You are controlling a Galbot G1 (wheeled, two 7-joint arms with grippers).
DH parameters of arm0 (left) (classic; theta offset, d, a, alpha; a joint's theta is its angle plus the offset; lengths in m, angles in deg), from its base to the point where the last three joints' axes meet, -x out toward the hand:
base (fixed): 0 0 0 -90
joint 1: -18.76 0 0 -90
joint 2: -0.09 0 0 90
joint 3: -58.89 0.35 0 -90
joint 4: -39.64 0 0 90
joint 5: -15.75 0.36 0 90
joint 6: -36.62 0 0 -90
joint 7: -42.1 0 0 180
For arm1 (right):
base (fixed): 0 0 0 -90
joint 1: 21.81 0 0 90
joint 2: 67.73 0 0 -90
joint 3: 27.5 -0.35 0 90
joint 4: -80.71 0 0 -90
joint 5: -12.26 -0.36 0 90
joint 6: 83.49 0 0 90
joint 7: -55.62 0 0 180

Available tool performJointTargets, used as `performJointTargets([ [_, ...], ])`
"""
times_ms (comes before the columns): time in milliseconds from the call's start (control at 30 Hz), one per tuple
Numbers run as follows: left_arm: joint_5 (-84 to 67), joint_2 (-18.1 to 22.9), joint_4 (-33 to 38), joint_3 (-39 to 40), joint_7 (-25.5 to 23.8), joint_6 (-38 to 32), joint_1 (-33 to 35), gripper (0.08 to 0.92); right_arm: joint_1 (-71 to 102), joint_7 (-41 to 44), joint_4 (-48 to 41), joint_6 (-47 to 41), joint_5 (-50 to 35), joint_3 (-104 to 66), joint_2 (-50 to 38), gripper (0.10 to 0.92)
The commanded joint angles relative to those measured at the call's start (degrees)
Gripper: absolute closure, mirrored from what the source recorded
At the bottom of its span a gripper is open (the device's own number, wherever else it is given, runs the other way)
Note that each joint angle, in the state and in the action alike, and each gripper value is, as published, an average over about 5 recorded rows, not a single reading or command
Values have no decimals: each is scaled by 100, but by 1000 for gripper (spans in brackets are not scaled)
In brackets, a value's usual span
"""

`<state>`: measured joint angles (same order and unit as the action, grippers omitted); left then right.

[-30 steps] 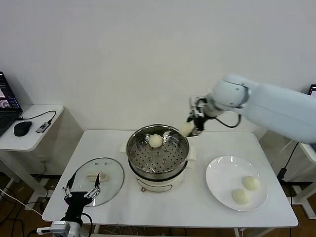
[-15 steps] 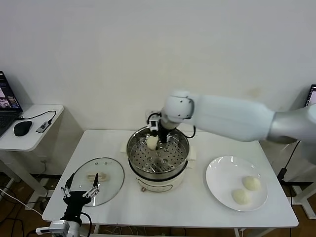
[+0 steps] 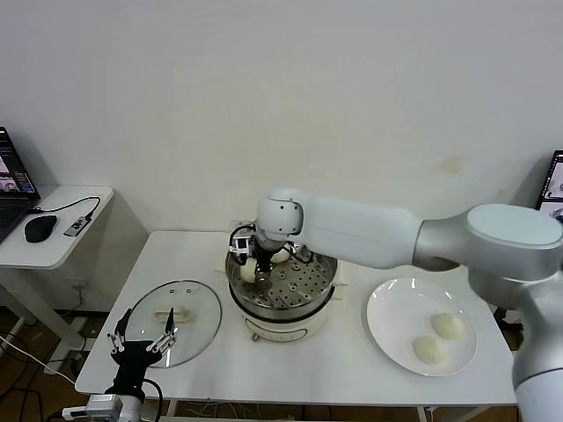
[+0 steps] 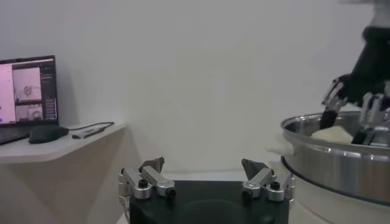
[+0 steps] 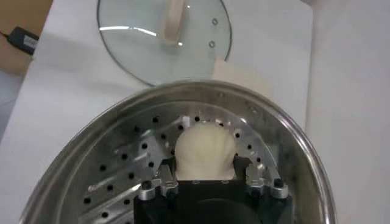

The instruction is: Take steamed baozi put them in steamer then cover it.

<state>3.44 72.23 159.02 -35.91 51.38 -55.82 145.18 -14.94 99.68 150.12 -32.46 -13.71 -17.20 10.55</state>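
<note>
Inside the steamer (image 3: 281, 283), against its left wall, one steamed baozi (image 5: 204, 151) is between the fingers of the right gripper (image 3: 252, 266), which are opening at its sides just above the perforated tray (image 5: 122, 176). A second bun (image 3: 280, 254) is seen at the back of the pot, partly hidden behind the right arm (image 3: 352, 230), which is stretched across the table from the right side. Two more buns are left on the white plate (image 3: 387, 330) to the right of the steamer: one (image 3: 448, 326) nearer the wall and one (image 3: 428, 350) nearer the front edge, close together.

On the left of the pot the cover (image 3: 171, 331) is laid flat on the white table (image 3: 308, 374), its cream handle (image 3: 171, 311) facing up. The steamer is set on a white base (image 3: 286, 327).

Over the front left corner of the table, just before the cover, the left gripper (image 3: 143, 345) is parked with its fingers spread wide and nothing between them.

Beside the table, to the left, a small side desk (image 3: 53, 233) is seen with a laptop (image 3: 12, 186) and a mouse (image 3: 40, 228) on it.
</note>
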Motion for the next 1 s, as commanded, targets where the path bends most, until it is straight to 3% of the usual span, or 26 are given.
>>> performJointTargets([
  [33, 3, 3, 0, 7, -3, -17, -2, 177, 197, -23, -314, -5, 99, -21, 268, 366],
  [267, 0, -17, -10, -2, -2, -16, -12, 177, -397, 768, 227, 130, 350, -103, -290, 212],
  [667, -5, -84, 15, 0, -3, -33, -43, 177, -1966, 1858, 2009, 1080, 784, 406, -2964, 203],
  [1000, 92, -96, 6, 135, 0, -42, -20, 177, -1526, 2088, 3138, 1782, 1877, 565, -5338, 203],
])
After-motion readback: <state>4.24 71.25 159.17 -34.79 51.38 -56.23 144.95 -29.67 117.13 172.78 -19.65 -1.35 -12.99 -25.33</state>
